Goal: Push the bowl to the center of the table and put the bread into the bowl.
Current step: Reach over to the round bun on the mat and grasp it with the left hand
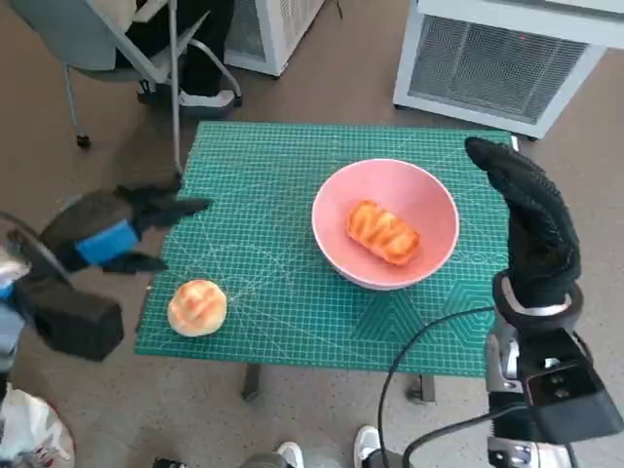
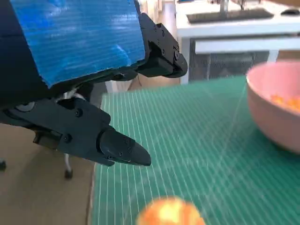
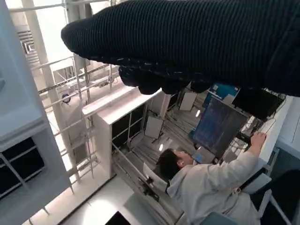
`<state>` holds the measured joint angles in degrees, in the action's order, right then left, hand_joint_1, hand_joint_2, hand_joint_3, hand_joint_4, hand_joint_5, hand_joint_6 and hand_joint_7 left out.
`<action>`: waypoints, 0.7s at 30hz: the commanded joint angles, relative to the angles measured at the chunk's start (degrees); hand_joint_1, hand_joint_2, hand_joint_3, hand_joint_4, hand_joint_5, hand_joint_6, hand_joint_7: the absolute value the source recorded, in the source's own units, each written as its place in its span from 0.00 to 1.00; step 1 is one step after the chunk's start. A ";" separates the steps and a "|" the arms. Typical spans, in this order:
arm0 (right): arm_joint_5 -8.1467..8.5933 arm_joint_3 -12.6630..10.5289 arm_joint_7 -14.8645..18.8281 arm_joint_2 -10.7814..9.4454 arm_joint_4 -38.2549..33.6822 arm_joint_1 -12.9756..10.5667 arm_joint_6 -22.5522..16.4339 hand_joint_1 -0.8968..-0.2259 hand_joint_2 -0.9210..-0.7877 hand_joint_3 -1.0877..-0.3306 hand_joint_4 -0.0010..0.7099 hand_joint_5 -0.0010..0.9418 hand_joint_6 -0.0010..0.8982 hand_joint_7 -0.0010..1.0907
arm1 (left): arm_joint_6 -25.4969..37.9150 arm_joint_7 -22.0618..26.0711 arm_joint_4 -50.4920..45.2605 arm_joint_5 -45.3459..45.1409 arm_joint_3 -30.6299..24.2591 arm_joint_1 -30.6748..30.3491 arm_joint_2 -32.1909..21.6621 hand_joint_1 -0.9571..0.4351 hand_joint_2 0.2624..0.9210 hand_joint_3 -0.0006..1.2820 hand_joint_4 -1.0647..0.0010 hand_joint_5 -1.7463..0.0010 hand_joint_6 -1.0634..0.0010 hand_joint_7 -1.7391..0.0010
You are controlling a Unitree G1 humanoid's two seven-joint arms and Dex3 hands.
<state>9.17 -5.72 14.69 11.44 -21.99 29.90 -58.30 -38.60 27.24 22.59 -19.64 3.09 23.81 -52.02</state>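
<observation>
1. Pink round plastic bowl (image 1: 385, 222) sits mid-mat, holding one glazed oblong bread (image 1: 383, 232).
2. Round golden bun (image 1: 197, 307) lies near the green cutting mat's (image 1: 263, 195) corner.
3. Left hand (image 1: 122, 232) released, fingers apart, empty.
4. Right hand (image 1: 526, 219) raised, empty, fingers extended.

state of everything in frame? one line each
pink bowl: upright near the mat's middle, holding one bread
long bread: lying inside the bowl
round bread: on the green mat near its corner, outside the bowl, untouched
left hand: open, empty, at the mat's edge
right hand: raised beside the bowl, empty, fingers straight
</observation>
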 commanded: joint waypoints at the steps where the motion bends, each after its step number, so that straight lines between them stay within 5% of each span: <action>1: 1.44 0.39 1.49 0.66 -0.92 -0.03 0.85 0.48 0.00 0.38 0.38 0.01 0.00 0.62 | -0.52 -0.65 -1.52 0.50 -0.11 -3.02 0.32 0.51 0.88 0.00 0.62 1.00 0.54 0.99; 10: 2.19 0.56 2.95 0.54 -1.51 0.31 0.82 0.49 0.00 0.37 0.38 0.01 0.00 0.62 | 0.76 0.83 0.23 0.91 2.02 -4.31 2.98 0.53 0.86 0.00 0.62 1.00 0.55 1.00; 21: 2.43 0.16 3.79 0.84 -1.20 0.01 1.07 0.49 0.00 0.37 0.38 0.01 0.00 0.61 | 12.84 6.79 -2.68 -1.14 5.30 -4.66 4.17 0.54 0.84 0.00 0.69 1.00 0.64 1.00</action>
<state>11.24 -5.52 17.82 11.63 -22.77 30.56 -58.03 -28.69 32.28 21.32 -20.27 7.20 19.88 -48.21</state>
